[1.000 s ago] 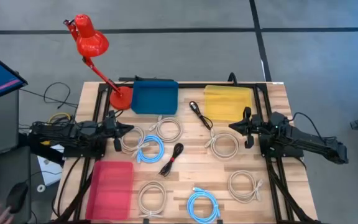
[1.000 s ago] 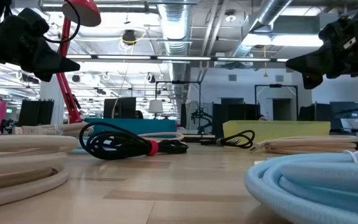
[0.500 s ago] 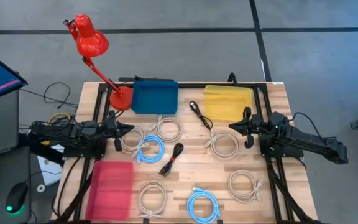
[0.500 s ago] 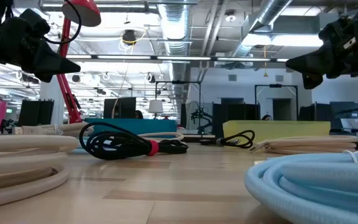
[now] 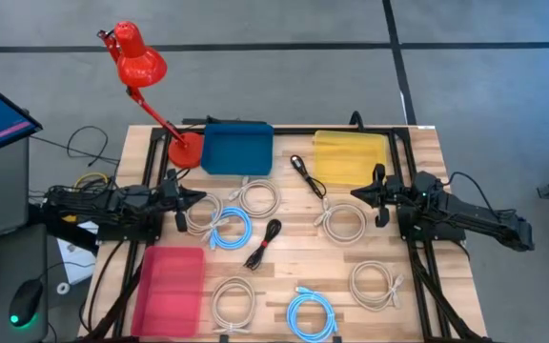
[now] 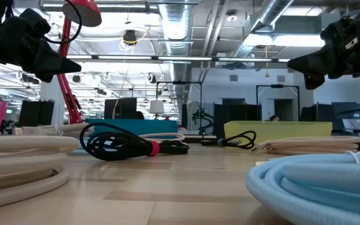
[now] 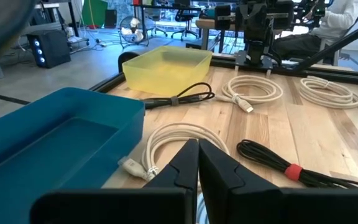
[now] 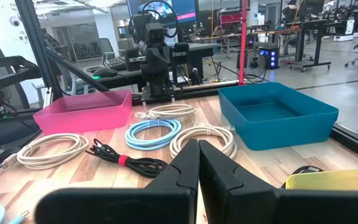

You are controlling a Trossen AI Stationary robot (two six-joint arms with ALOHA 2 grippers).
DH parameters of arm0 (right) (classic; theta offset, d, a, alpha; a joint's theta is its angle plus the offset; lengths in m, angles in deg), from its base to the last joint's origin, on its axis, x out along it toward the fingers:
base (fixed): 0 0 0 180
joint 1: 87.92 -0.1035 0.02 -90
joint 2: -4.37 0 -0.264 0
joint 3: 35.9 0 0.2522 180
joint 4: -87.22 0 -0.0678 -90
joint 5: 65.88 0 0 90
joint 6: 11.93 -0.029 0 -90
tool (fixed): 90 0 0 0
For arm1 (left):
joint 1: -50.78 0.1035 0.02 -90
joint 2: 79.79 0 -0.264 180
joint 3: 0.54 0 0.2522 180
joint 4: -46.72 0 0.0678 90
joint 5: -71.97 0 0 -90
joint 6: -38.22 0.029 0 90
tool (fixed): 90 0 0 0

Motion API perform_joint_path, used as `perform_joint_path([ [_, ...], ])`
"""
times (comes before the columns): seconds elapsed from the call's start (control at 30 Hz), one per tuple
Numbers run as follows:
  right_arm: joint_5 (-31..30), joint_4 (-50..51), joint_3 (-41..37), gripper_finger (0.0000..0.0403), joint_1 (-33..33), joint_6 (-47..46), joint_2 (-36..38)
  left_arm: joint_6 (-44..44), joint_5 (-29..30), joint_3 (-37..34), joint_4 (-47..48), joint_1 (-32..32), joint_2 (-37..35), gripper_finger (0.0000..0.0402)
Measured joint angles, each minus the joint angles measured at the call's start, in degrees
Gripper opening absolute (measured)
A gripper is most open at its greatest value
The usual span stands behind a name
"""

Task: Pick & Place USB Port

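The left gripper (image 5: 196,197) hovers at the table's left edge, jaws clenched on nothing, above a white coil (image 5: 198,213). Behind it stands a red lamp (image 5: 139,63); the pink bin (image 5: 170,289) lies nearer the front. At centre, past the blue bin (image 5: 236,148), lies the black USB cable (image 5: 263,244) with a red tie, beside a light-blue coil (image 5: 229,230). Its plug is probably too small to make out. The yellow bin (image 5: 349,156) follows. The right gripper (image 5: 358,193), empty and clenched, waits beside another white coil (image 5: 343,223).
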Motion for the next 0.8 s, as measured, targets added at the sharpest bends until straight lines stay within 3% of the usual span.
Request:
perform_joint_path([
  [0.8, 0.0, 0.0, 0.0, 0.0000, 0.0, 0.0, 0.0, 0.0, 0.0, 0.0, -1.1, 0.0, 0.0, 0.0011],
])
